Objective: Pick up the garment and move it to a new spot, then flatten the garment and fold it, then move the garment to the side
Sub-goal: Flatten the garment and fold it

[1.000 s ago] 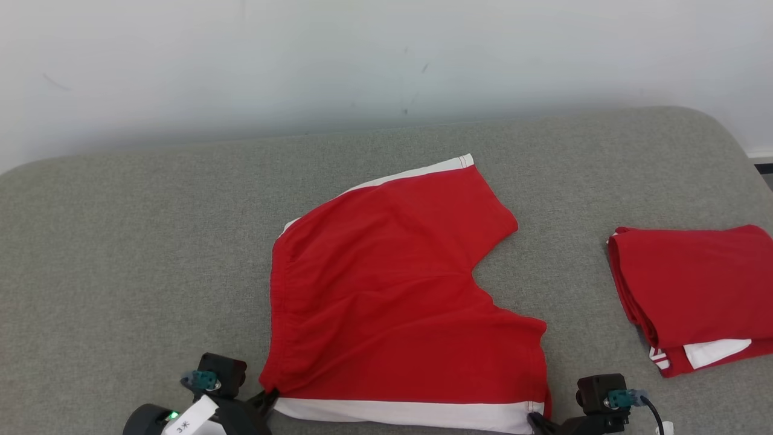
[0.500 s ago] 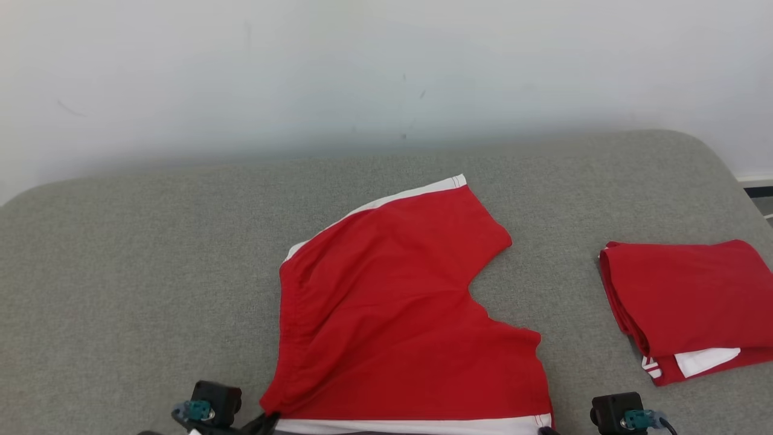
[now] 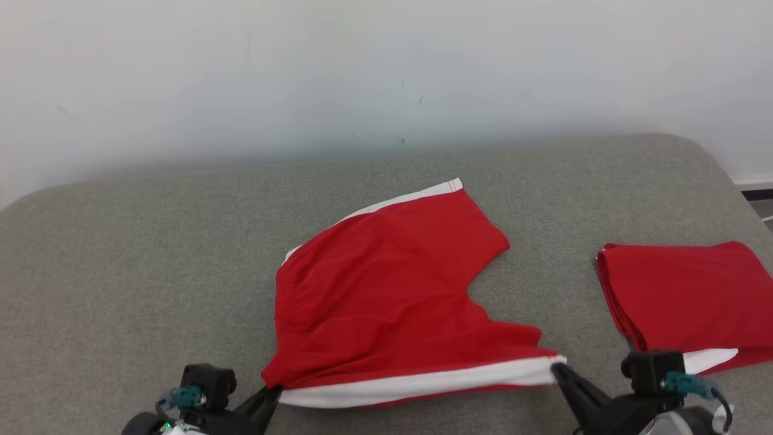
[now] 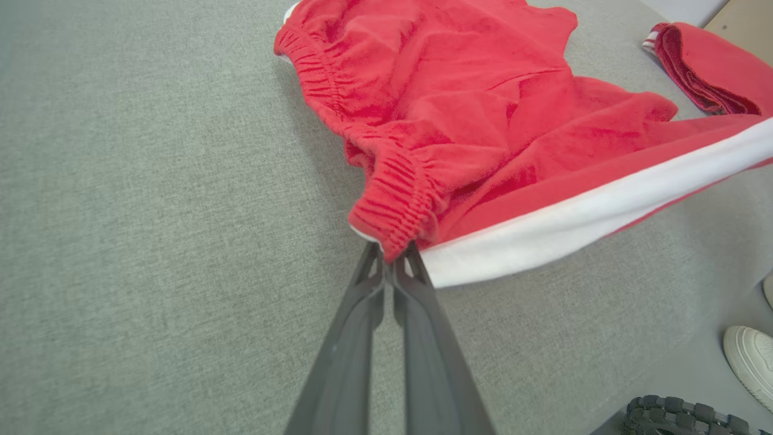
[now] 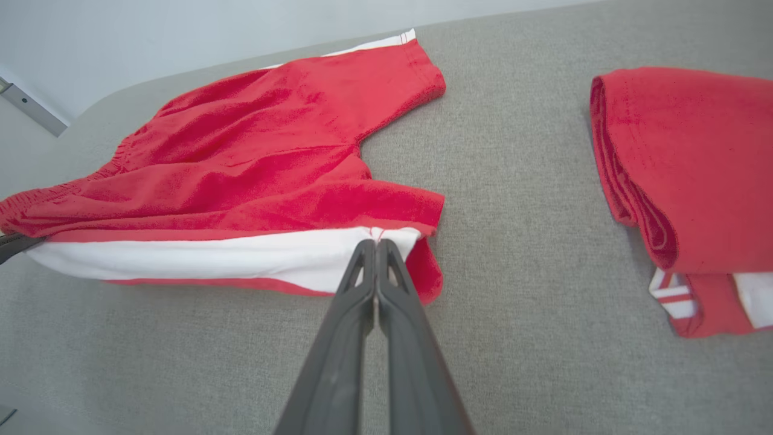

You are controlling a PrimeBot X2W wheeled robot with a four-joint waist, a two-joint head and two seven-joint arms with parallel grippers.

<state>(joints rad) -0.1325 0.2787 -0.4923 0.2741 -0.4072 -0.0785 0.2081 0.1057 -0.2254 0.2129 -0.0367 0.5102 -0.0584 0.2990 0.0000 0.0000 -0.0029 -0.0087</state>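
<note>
At the lower left of the head view, the left end effector [image 3: 270,391] has its two dark fingers pressed together on the near corner of the gathered elastic waistband of the red shorts [image 3: 386,290]. In the left wrist view the ruched band bunches right at the fingertips. The red shorts lie in the middle of the grey fabric-covered table [image 3: 121,272], with the waistband running along their left side. Their far leg lies flat on the cloth, its white-trimmed edge toward the pale wall [image 3: 362,72]. Their near edge, a long white stripe with a sliver of red showing beneath it, is stretched taut from left to right and raised a little off the table between the two gripped corners. The rest of the fabric slopes down and away in soft folds. At the right end of that stripe, the right end effector [image 3: 555,368] is clamped on the hem corner of the near leg, fingers closed with the white band pinched between them. Further right, well apart from the shorts, a folded red garment [image 3: 682,290] rests near the table's right edge, white patches showing at its near side. In the left wrist view, a white shoe [image 4: 752,356] sits at the lower right.
</note>
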